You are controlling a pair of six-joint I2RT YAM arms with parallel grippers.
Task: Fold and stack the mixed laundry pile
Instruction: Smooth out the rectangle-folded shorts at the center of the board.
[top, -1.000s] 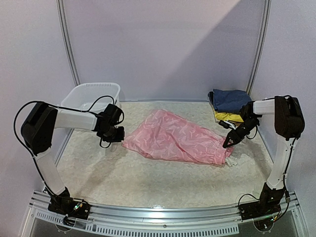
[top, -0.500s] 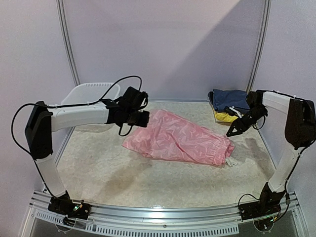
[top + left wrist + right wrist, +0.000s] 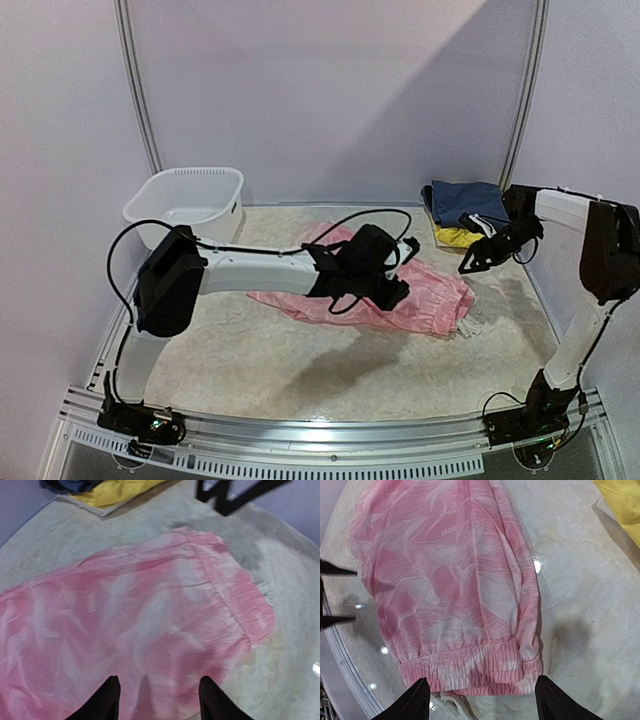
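Pale and speckled, the flat table surface (image 3: 250, 350) is carrying everything in sight. At its centre, spreading toward 3 o'clock, a thin, crinkly pink garment (image 3: 435, 295) (image 3: 150, 620) (image 3: 455, 580) is lying flat, its gathered elastic waistband pointing to 4 o'clock in the overhead view.

At 1 o'clock from it, well apart, a folded, soft navy garment (image 3: 468, 203) (image 3: 70, 484) is sitting on a plain yellow garment (image 3: 458, 237) (image 3: 117, 490) (image 3: 622, 500) in the far corner. A white slotted plastic basket (image 3: 190, 175) is standing at 10 o'clock, near the back wall.

The left arm is reaching across from 8 o'clock and is hiding the middle of the pink garment from the overhead camera. The left gripper (image 3: 392, 290) (image 3: 159, 700) is hanging over the cloth, with the waistband ahead of it. Its fingers are standing moderately apart with nothing between them. The tips are clear of the fabric.

The right gripper (image 3: 468, 265) (image 3: 235, 495) (image 3: 482, 702) is hovering at the garment's 2 o'clock edge, between it and the folded stack. Its jaws are spread wide and are gripping nothing, and the waistband is lying below them.
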